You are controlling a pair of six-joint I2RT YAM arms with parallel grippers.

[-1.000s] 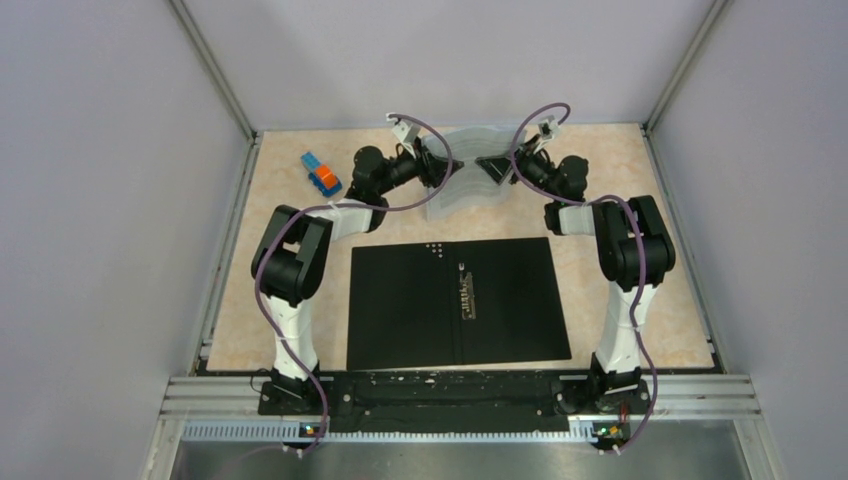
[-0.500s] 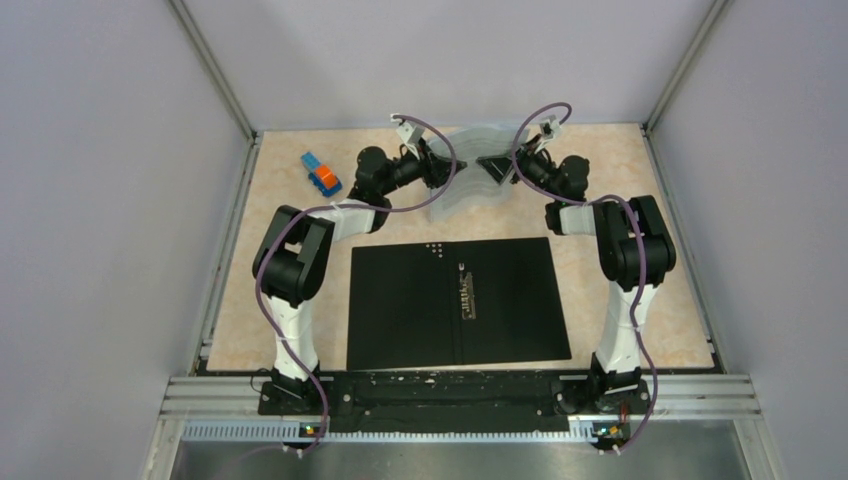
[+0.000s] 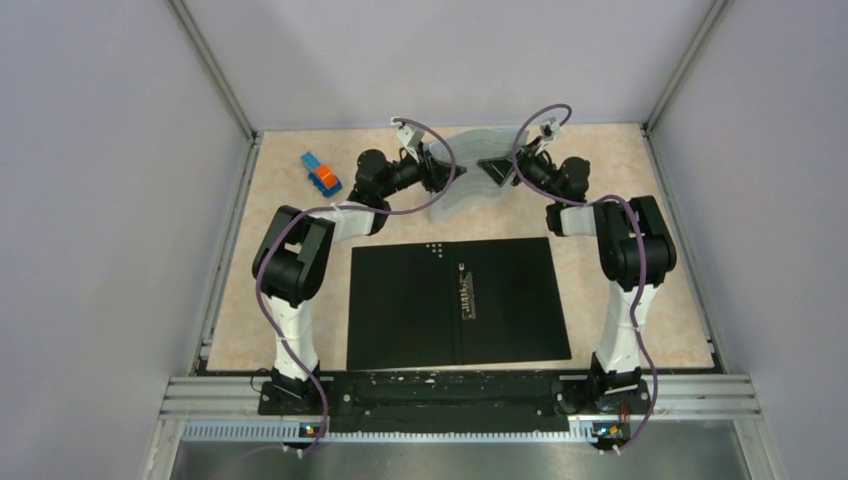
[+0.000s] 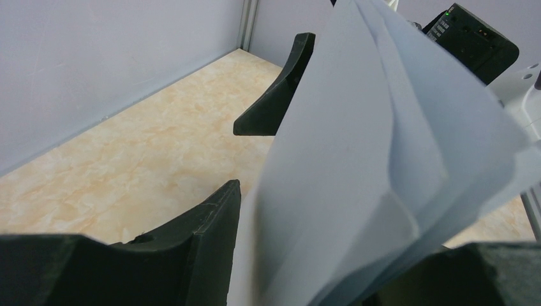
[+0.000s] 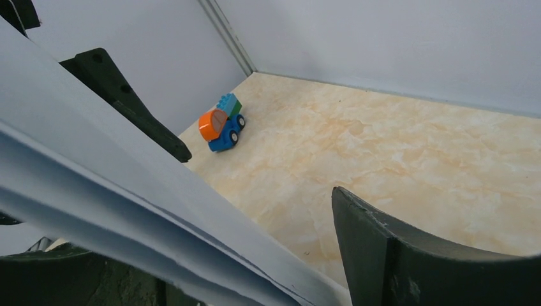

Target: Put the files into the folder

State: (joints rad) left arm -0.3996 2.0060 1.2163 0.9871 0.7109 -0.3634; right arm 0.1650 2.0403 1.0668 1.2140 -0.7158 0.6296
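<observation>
Table [image 3: 665,300]: beige marble-patterned surface, grey walls on three sides.

1. Toy truck [image 3: 321,174]: small plastic block toy, blue body with an orange part. It stands on the table at the far left, well apart from everything else. It also shows in the right wrist view [image 5: 221,122].

2. Left gripper [image 3: 447,172]: black two-finger pincer at the far middle, pointing right. The jaws stand partway apart with the sheets running between them. One finger [image 4: 204,236] lies right beside the paper edge. Whether the jaws actually pinch the paper, cannot tell.

3. Files [image 3: 468,190]: loose white paper sheets, lifted off the table between the two grippers. They bow and curl, and the layers fan apart [image 4: 370,159]. No print is visible on the sides shown. They are beyond the folder's far edge, not in it.

4. Folder [image 3: 420,300]: thin flat folder lying open on the table near the arm bases, black inside up. A metal clip [image 3: 467,290] runs along the spine, and a few white dots mark the far edge.

5. Right gripper [image 3: 491,165]: black two-finger pincer pointing left, facing item 2. The jaws are wide. The sheets [image 5: 96,178] lean by one finger, and a clear gap separates them from the other finger [image 5: 395,255].
</observation>
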